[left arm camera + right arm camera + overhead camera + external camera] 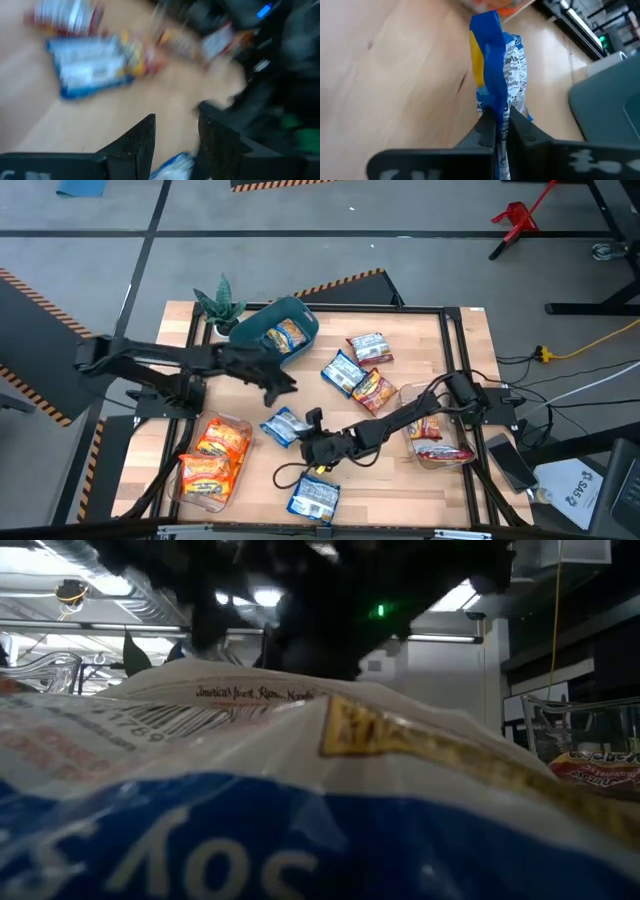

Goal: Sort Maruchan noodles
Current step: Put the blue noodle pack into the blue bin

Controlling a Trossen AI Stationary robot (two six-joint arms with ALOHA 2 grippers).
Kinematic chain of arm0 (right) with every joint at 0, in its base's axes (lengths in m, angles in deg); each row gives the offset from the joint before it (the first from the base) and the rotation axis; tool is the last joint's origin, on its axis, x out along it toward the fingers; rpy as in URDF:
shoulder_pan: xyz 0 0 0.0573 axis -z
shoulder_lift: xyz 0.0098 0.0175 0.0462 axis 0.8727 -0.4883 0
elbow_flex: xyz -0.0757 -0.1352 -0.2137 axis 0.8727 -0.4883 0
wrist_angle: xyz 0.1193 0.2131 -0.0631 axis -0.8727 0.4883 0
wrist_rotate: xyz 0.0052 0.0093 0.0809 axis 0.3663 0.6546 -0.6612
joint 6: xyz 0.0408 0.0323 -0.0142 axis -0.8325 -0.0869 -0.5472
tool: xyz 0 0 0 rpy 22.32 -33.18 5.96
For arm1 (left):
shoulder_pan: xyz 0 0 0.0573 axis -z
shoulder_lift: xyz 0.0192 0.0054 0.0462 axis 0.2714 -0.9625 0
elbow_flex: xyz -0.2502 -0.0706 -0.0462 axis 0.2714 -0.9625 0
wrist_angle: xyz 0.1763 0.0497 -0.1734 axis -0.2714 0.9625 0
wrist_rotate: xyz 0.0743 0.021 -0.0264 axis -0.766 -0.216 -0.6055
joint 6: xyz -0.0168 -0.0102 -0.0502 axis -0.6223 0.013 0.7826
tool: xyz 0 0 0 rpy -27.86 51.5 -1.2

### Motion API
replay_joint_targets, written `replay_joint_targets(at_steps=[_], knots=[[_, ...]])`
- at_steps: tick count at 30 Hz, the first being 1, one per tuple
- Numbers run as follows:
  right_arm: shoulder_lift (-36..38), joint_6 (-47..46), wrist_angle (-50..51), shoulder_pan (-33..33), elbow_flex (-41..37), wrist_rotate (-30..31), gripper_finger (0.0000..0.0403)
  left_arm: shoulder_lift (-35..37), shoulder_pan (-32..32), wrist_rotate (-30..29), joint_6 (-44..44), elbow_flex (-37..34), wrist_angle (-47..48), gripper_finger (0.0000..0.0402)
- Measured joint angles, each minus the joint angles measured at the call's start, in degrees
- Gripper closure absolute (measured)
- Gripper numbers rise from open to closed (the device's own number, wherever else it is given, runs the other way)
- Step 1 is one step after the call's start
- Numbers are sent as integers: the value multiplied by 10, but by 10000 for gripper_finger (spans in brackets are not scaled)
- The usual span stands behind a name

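While I sweep the table from the left, I see a clear tray at the near-left corner holding orange packets, and beyond it a teal bin at the far left with a blue packet inside. My left gripper hangs over the wood just in front of that bin, fingers parted a little with nothing between them. Further right, at the near middle, my right gripper has closed tight on the edge of a blue packet, which the wrist view shows pinched upright between the fingers just above the table. Another blue packet lies at the near edge, a third and two red ones lie loose toward the far middle, and a second tray at the right holds red packets. I judge the pick is made and the carry comes next: lift clear and take the blue packet to the teal bin, which already holds blue.
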Motion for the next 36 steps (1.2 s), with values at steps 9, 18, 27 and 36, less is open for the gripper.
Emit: replay_joint_targets(at_steps=[9, 18, 27, 36], knots=[[110, -46, -21, 52, 0, -36, 403, 170, 12, -32, -18, 79, 1, 257], [165, -148, -174, 179, 0, -141, 403, 261, 18, -50, -35, 94, 2, 257], [78, -340, -310, 266, 0, -163, 403, 284, 18, -51, -49, 94, 1, 257], [4, -419, -401, 269, 2, -81, 403, 284, 18, -55, -76, 94, 1, 257]])
